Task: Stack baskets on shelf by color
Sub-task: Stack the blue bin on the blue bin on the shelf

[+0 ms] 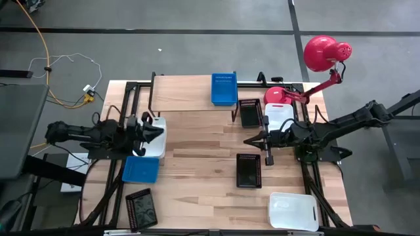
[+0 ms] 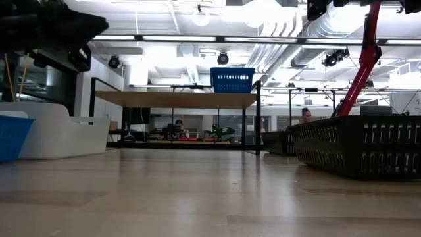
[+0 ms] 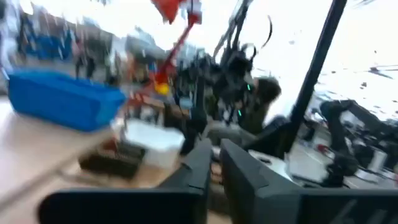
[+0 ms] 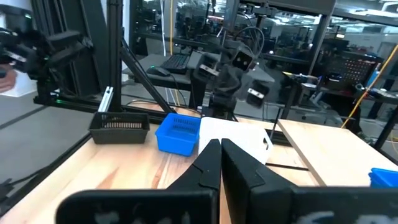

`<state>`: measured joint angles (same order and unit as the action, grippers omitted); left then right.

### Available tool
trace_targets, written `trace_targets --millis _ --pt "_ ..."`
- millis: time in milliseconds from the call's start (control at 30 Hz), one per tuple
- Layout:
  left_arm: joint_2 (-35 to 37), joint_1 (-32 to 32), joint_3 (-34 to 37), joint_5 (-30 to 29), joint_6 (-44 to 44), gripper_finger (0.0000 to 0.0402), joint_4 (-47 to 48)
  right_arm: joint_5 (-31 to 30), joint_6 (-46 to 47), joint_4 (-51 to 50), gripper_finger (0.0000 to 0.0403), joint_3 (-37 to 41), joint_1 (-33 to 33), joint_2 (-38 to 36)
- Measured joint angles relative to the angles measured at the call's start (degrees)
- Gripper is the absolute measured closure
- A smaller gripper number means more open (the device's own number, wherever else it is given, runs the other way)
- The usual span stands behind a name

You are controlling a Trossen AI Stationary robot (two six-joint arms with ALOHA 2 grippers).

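Note:
The shelf stands at the table's far side with one blue basket resting by its base on the right end of its top. Just right of the shelf a black basket and a white basket sit on the table. My left gripper hangs shut and holding nothing over a white basket at the left, with a blue basket beside it. My right gripper is shut and holding nothing above mid-table, pointing left, beyond another black basket.
A red lamp stands with its base at the far right corner. A black basket lies near the front left, and a white basket near the front right. Bare wood lies between the two grippers and on the shelf's left part.

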<state>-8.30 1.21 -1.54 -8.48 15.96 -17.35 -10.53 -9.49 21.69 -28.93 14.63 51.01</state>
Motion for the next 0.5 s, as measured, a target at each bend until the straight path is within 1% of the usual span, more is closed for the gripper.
trace_targets --millis 133,233,367,433,500 --pt "-10.2 -3.69 -5.21 -2.81 1.47 0.0315 3.84 -1.29 -0.01 -0.04 0.0403 0.0 0.0 0.02" --pt "-18.77 -6.35 -12.91 -3.35 1.47 0.027 9.61 -1.5 0.31 -0.03 0.0402 -0.01 -0.02 0.02" --pt "-29.55 -10.81 -25.37 -2.24 3.81 0.0222 22.14 -1.48 0.43 -0.04 0.0402 0.0 -0.02 0.02" --pt "-34.55 -13.72 -31.45 -2.02 6.5 0.0206 30.79 -1.48 0.41 -0.04 0.0402 0.0 -0.02 0.02" --pt "-39.4 -16.78 -36.56 -2.29 11.34 0.0198 39.29 -1.49 0.41 -0.07 0.0402 -0.02 -0.02 0.02"
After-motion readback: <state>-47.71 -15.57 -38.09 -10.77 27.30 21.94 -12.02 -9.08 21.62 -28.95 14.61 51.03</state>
